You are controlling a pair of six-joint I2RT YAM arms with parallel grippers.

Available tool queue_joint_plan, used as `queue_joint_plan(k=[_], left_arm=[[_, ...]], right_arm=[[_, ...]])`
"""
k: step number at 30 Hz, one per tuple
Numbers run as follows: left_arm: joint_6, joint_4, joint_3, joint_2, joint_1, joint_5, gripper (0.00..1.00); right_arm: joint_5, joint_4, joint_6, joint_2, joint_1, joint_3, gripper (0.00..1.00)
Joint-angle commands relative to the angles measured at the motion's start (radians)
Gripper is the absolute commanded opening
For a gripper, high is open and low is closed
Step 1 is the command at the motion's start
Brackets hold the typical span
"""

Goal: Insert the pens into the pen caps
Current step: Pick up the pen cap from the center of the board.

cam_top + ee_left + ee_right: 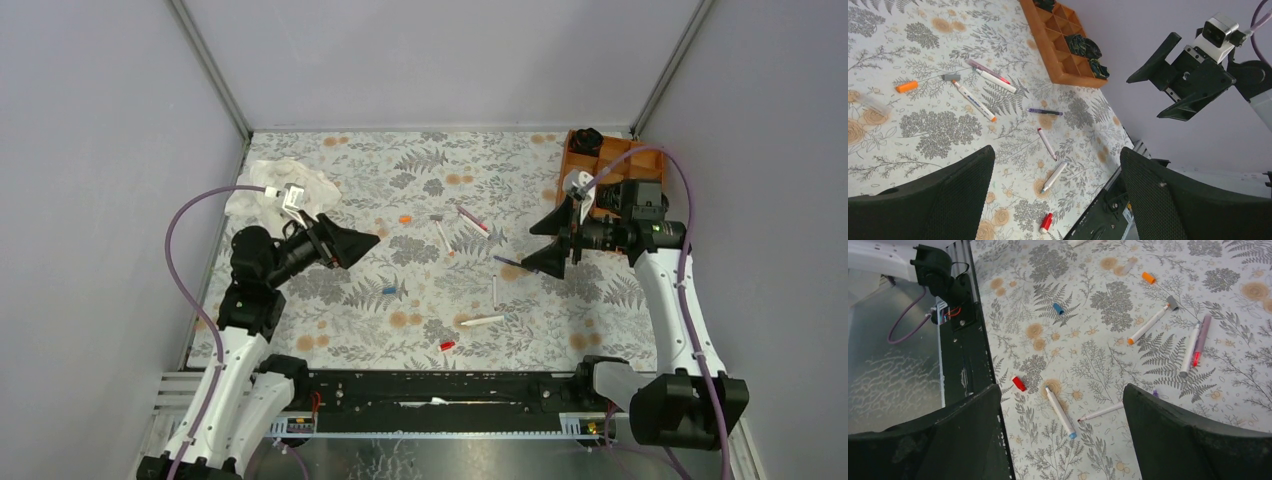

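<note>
Several pens lie scattered on the floral mat: a white one with a blue tip (pixel 482 321) (pixel 1061 412), a thin one (pixel 494 291) (pixel 1046 143), a dark purple one (pixel 515 264) (pixel 1044 112), a pinkish-red one (pixel 473 220) and an orange-tipped one (pixel 443 235) (pixel 1148 326). The pen caps lie apart from them: orange (pixel 405 217) (pixel 907 86), grey (pixel 436 217) (pixel 1172 302), blue (pixel 389 290) (pixel 1058 308) and red (pixel 447 345) (pixel 1046 222). My left gripper (pixel 352 245) (pixel 1056 152) hovers open at the mat's left. My right gripper (pixel 548 242) (pixel 1060 390) hovers open at the right. Neither holds anything.
An orange divided tray (pixel 580 160) (pixel 1048 45) with black coiled items stands at the back right corner, behind the right arm. A crumpled white cloth (pixel 285 185) lies at the back left. Grey walls close three sides; a black rail (pixel 440 390) runs along the near edge.
</note>
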Motion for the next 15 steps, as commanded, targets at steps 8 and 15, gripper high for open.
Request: queue_joint_plan(k=[8,15], left_arm=[[-0.044,0.14,-0.073,-0.009,0.008,0.044,0.99],[-0.079,0.175,-0.086,0.008,0.008,0.053,0.99]], right_arm=[[0.256,-0.191,-0.528,0.025,0.235,-0.104,0.96],[0.441,-0.068,-0.48,0.031,0.431,-0.233,0.91]])
